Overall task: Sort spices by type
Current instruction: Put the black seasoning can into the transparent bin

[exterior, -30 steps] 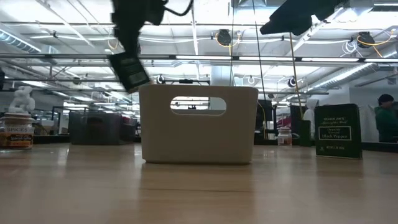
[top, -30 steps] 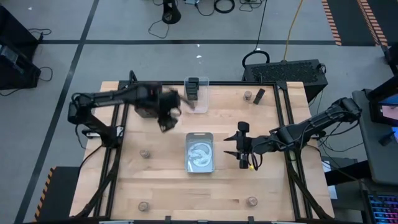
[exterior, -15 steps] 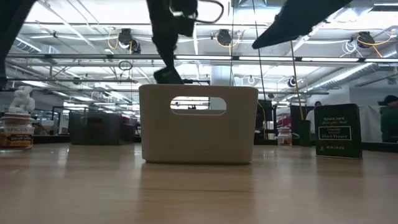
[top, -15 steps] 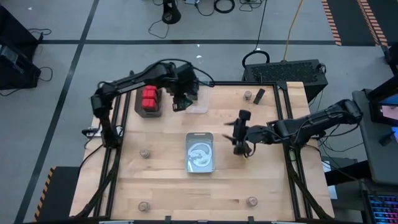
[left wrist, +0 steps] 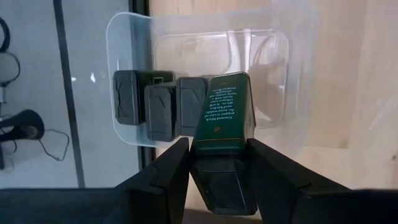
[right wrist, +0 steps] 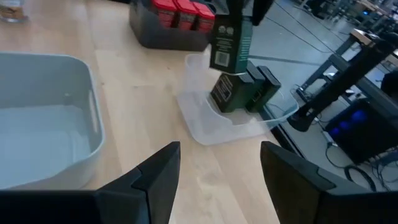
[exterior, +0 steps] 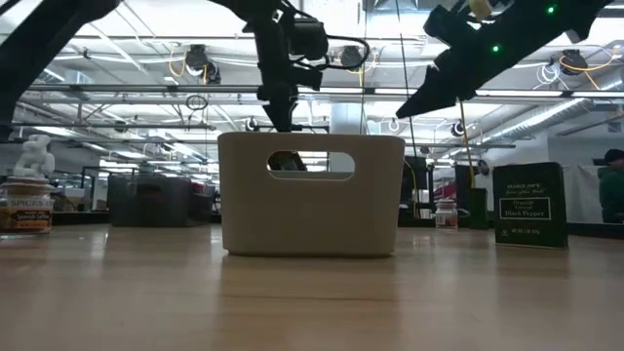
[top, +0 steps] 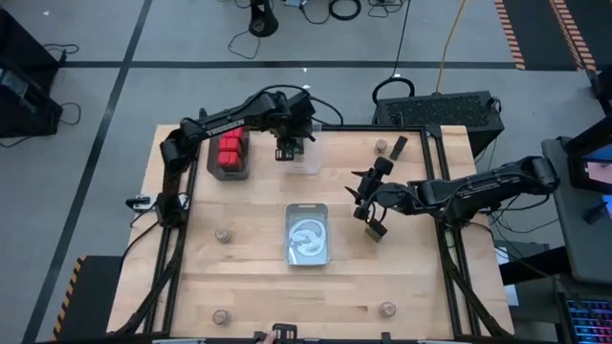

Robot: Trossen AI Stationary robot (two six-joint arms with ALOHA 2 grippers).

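Spices partly sorted, we judge: red boxes point(top: 229, 151) fill the dark bin point(top: 228, 172) at eleven o'clock, and three black boxes point(left wrist: 158, 106) stand in the clear bin point(top: 304, 164) at twelve. Left gripper point(left wrist: 219, 158) pinches a fourth black box point(left wrist: 222, 115) above that bin; right gripper point(right wrist: 217, 168), fingers spread and empty, hovers at three. We count four round jars point(top: 223, 235) and two black boxes point(top: 399, 146) still loose.

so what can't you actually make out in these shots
- Low view: the white handled bin hides the clear plastic bin and the black boxy tins in it.
- High view: the left gripper covers the black boxy tin it holds.
- High view: small round jars too small to read labels.
- Right wrist view: red boxy containers cut off by the edge.
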